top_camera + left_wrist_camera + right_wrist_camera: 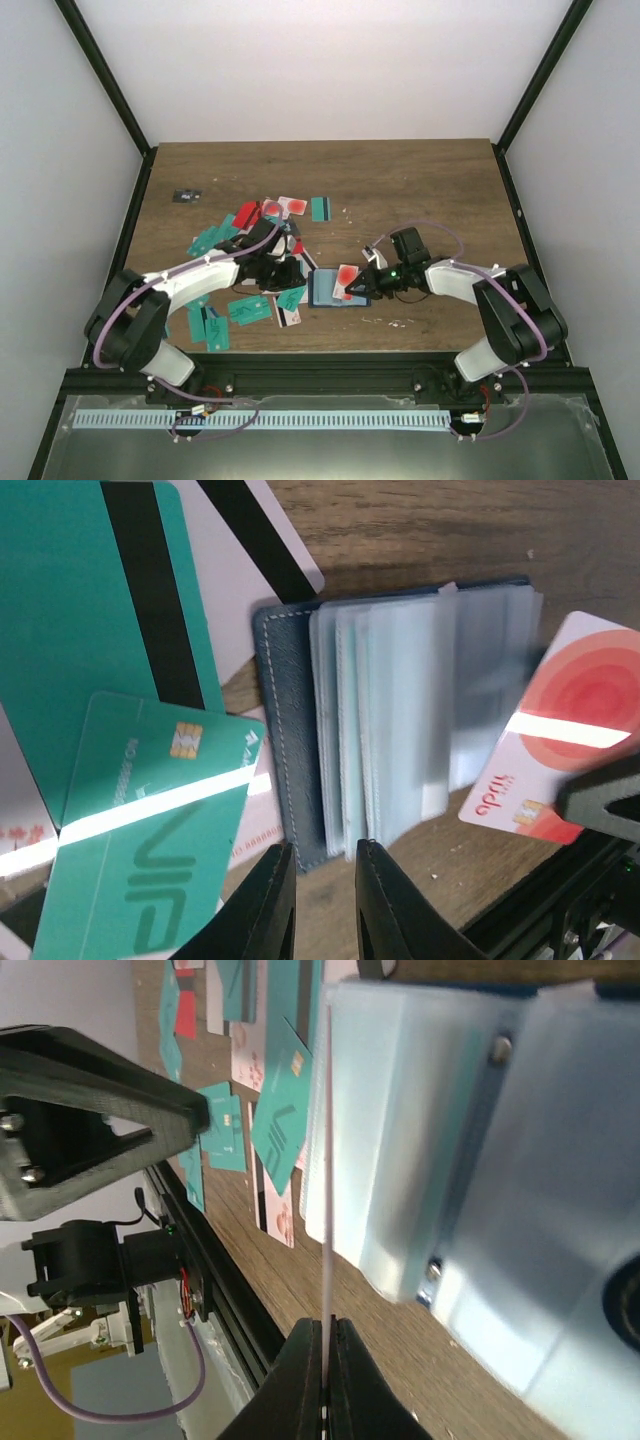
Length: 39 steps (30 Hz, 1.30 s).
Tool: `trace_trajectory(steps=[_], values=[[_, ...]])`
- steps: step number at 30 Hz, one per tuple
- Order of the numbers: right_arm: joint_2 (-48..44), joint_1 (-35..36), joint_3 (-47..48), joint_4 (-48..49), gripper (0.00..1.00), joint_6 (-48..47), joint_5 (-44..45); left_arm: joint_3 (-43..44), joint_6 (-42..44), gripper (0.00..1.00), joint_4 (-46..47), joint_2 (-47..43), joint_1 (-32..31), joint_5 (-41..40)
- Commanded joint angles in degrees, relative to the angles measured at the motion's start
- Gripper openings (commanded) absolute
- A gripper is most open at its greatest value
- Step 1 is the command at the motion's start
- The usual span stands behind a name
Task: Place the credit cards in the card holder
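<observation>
Arms white-shelled, black joints — purple cables looped alongside; gripper fingers black, seemingly plastic.

Wooden table bears scattered credit cards, card holder and small black object.

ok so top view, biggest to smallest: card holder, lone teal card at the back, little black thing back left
1. card holder, lying open
2. teal card
3. black thing, only slightly smaller
</observation>
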Motion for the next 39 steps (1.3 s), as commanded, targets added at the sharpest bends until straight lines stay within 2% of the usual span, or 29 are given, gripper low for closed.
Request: trace_trajectory(steps=[1,29,39], values=[[2.75,-0.7,3.34,2.76,0.01,-1.91,-3.04,2.81,4.79,0.19,-0.59,4.12,1.59,3.62],[10.77,-2.29,3.48,4.68,0.01,-3.64,-5.0,3.95,4.57,0.16,3.34,12.93,2.3,6.64],[13.89,-2.28,2.82,7.82,0.01,-1.84,-10.01,3.33,3.33,0.16,5.22,14.8,2.12,7.58]])
